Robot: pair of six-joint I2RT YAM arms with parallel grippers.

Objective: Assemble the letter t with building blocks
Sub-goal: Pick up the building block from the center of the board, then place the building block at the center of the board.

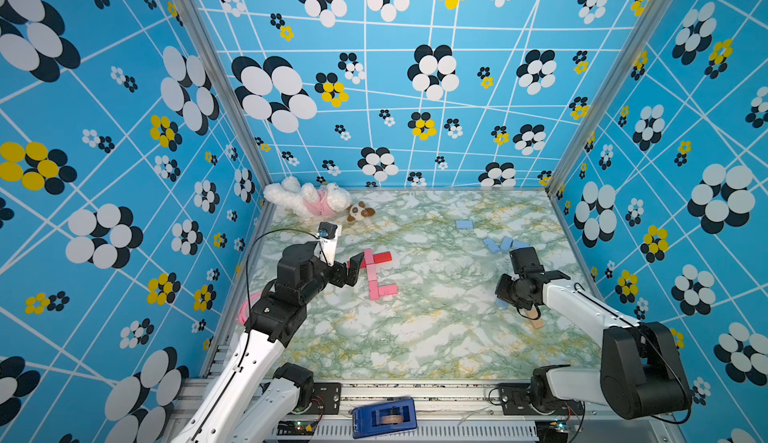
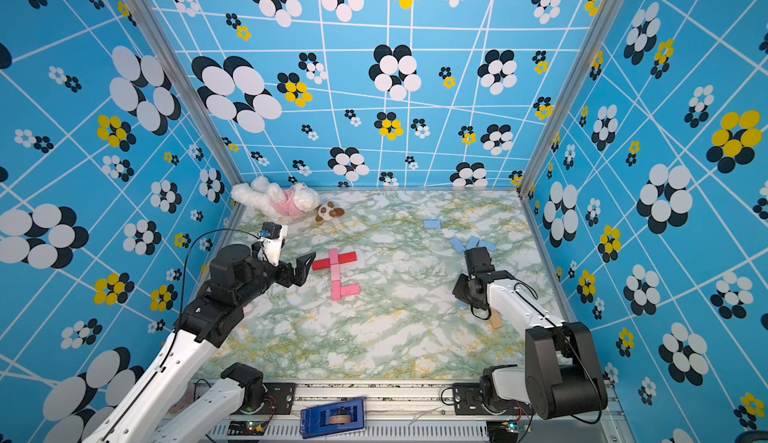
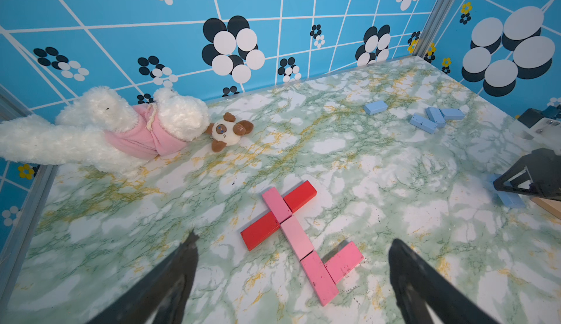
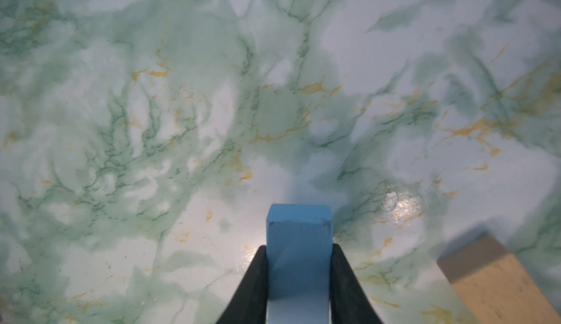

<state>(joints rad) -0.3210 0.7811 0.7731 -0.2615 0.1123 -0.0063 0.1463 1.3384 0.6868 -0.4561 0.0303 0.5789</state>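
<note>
Our left arm reaches from the near left side high over the green-veined marble table [image 1: 415, 337]. The left gripper [image 1: 352, 269] has its fingers spread wide and holds nothing. It is well above the table. Our right arm bends at the elbow and points the right gripper [image 4: 299, 250] down at the table, near its right edge. Its fingers are clamped on a light blue rectangular block [image 4: 299, 225]. The tan wooden block [image 4: 491, 280] lies near this block and does not touch it.

In both top views the right wrist covers almost all of the held block, and we cannot tell if it is lifted. The tan wooden block is cut off in the right wrist view.

We count four pink flat blocks [image 3: 297, 237]: three form a column and one lies sideways at its foot. Two red flat blocks lie across the column. There are five light blue blocks: the held one, a single blue block [image 1: 464, 224], and a blue heap of three [image 3: 435, 116] at the far right. There is one tan block.
</note>
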